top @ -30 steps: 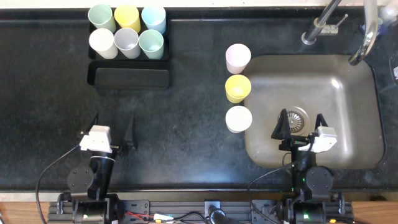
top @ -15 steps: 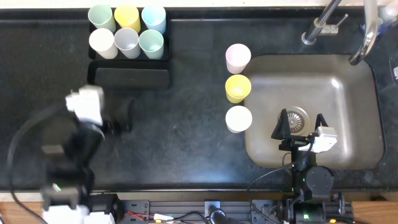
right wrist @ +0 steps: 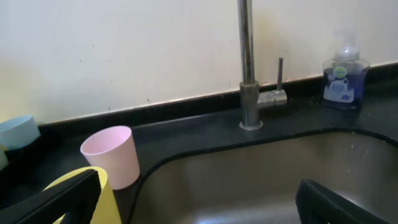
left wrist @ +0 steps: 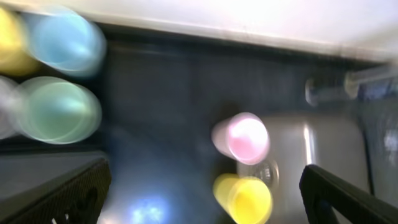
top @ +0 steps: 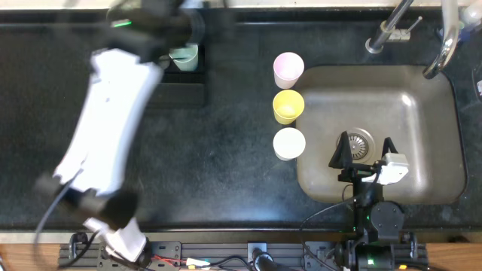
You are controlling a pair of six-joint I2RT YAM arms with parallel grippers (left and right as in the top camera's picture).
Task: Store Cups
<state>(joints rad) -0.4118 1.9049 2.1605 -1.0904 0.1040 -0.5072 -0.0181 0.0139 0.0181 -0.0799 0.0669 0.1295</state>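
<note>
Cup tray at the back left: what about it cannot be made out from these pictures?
Top view: the blurred left arm covers most of the tray; one green cup is clear of it, so the cups cannot be counted.
Left wrist view: blur smears the cups' rims; the picture's edge cuts off the yellow cup in the tray.
Right wrist view: the edge cuts off the blue cup.

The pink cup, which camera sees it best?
The right wrist view: the pink cup stands upright there, nearly its whole side showing. The top view looks straight down on its round mouth; the left wrist view looks down into it too, from a slant.
</note>
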